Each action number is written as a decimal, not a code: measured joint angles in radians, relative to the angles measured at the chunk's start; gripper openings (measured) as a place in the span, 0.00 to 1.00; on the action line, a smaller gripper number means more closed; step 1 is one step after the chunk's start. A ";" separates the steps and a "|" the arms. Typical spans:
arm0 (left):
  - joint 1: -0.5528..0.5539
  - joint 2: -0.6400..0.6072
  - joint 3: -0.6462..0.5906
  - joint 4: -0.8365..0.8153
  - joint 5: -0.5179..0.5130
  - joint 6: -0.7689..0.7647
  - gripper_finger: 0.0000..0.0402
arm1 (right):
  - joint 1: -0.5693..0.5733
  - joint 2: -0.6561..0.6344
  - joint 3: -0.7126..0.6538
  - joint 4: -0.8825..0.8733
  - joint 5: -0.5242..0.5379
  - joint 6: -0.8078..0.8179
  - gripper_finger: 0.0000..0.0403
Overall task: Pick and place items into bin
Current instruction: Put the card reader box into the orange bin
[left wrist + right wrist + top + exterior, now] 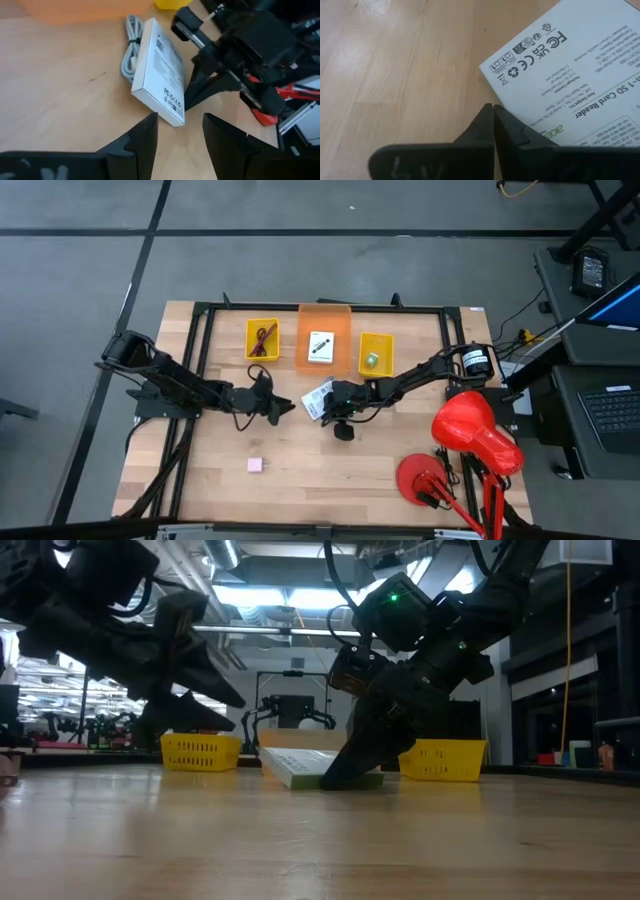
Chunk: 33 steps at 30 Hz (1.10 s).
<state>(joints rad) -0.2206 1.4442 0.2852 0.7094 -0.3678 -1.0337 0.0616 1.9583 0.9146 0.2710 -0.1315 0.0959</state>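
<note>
Black fingers of the right gripper (493, 131) are pressed together with nothing between them, tips down on the wooden table (330, 470) right at the edge of the white box (318, 399) — the printed face of the box lies just beyond the tips, running diagonally away from them toward the table's back edge. In the overhead view that box sits near the table's middle, just in front of the orange bin (324, 350), its long axis slanted, and a grey cable (131, 52) lies against its far long side.

The left gripper (180, 137) hovers just on the opposite side — fingers apart, nothing held, the near short end of the box in line with the gap between them.

The right arm is the closer one. My judgement: the right one, being closed at the box's edge, is better placed to nudge or lift that edge, while the spread left fingers could take the short end.
</note>
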 joint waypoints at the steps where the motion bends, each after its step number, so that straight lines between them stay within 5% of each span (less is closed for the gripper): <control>1: 0.003 0.003 0.000 0.001 0.005 -0.008 0.38 | 0.000 0.000 0.000 0.000 0.000 0.000 0.00; 33: 0.171 0.202 0.068 0.080 0.179 -0.014 0.38 | 0.000 0.000 0.000 0.001 0.000 -0.022 0.00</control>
<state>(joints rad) -0.0497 1.6466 0.3527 0.7895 -0.1885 -1.0475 0.0616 1.9583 0.9142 0.2718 -0.1312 0.0738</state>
